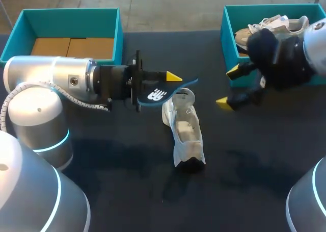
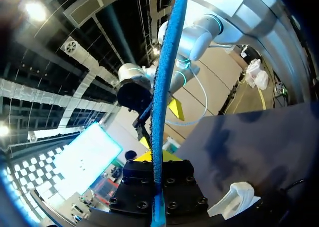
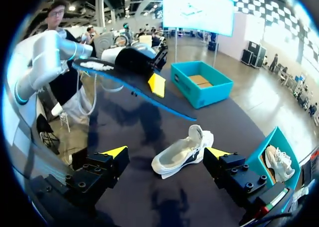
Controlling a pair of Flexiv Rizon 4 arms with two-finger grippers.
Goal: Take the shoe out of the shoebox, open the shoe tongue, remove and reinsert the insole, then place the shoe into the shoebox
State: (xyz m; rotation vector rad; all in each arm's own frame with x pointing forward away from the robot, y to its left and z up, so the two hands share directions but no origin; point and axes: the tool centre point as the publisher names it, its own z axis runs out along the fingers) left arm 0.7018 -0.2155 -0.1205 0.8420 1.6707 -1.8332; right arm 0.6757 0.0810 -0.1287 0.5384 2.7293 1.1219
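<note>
Dark, matte cloth covers the table [image 1: 254, 155], faintly creased, with soft shadows under both arms.

1. Left shoebox [image 1: 71, 11]: teal, open, at the far left corner of the table. Brown card lines its floor; no shoe seen inside.
2. Right shoebox [image 1: 226, 33]: teal, open, at the far right corner. A second shoe [image 1: 270, 25], grey and white with laces, lies in it, partly covered by the right arm.
3. Left arm [image 1: 51, 79]: comes in from the left, lying level above the table in front of the left shoebox.
4. Right arm [image 1: 290, 53]: comes in from the right, its wrist over the near wall of the right shoebox.
5. Shoe [image 1: 186, 130]: white with a dark end, resting on the cloth near the middle of the table, outside both boxes. Its far end sits under the tip of the insole. In the right wrist view it lies ahead of the spread fingers, clear of both.
6. Insole [image 1: 163, 92]: dark with a blue edge and a white mark, held in the air above the table.
7. Left gripper [image 1: 170, 79]: closed on the insole, which runs edge-on between the fingers.
8. Right gripper [image 1: 227, 86]: spread wide and holding nothing, just in front of the right shoebox's near corner.
</note>
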